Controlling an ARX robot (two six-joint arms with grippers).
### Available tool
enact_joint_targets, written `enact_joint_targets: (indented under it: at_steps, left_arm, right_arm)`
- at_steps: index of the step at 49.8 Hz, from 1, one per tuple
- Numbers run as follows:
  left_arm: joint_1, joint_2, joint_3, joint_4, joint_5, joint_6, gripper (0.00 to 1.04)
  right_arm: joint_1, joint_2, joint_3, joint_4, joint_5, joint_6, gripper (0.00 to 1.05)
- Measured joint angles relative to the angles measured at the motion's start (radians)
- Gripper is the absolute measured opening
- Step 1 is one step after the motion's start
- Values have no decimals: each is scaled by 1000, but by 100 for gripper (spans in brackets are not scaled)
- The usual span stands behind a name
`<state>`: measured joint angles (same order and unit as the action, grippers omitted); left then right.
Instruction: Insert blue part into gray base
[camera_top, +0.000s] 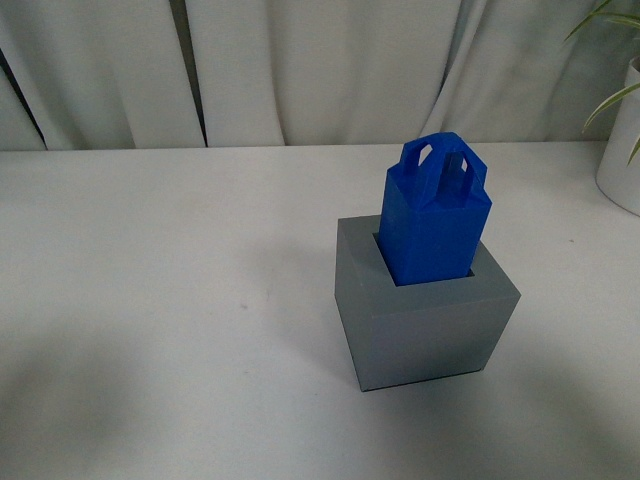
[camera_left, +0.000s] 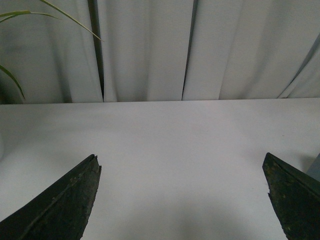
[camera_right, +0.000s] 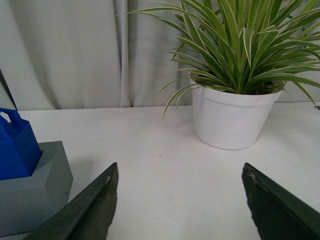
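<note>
Blue part (camera_top: 433, 222) stands upright, handle up, seated in matte gray base (camera_top: 425, 315); left end effector (camera_left: 182, 200) and right end effector (camera_right: 180, 205) both released.

A white table (camera_top: 150, 300) fills the lower part of each view, its matte top smooth and evenly lit, with soft grey shadows along the near edge. Behind the table hangs a pale grey-white curtain (camera_top: 320, 70) in loose vertical folds, with dark gaps between some panels. A white pot (camera_right: 232, 117) stands on the table near the curtain, holding a plant (camera_right: 240, 45) with long, striped green leaves that arch over the pot's rim.
</note>
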<state>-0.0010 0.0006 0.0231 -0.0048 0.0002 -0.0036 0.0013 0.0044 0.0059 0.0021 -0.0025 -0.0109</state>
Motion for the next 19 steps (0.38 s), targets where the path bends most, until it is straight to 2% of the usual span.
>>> enact_joint_targets:
  at_steps: [6, 9, 19]
  left_arm:
    - [0, 0, 0, 0, 0, 0, 99]
    - [0, 0, 0, 0, 0, 0, 99]
    - [0, 0, 0, 0, 0, 0, 99]
  right_arm:
    - [0, 0, 0, 0, 0, 1, 99]
    - [0, 0, 0, 0, 0, 0, 97]
    - [0, 0, 0, 0, 0, 0, 97]
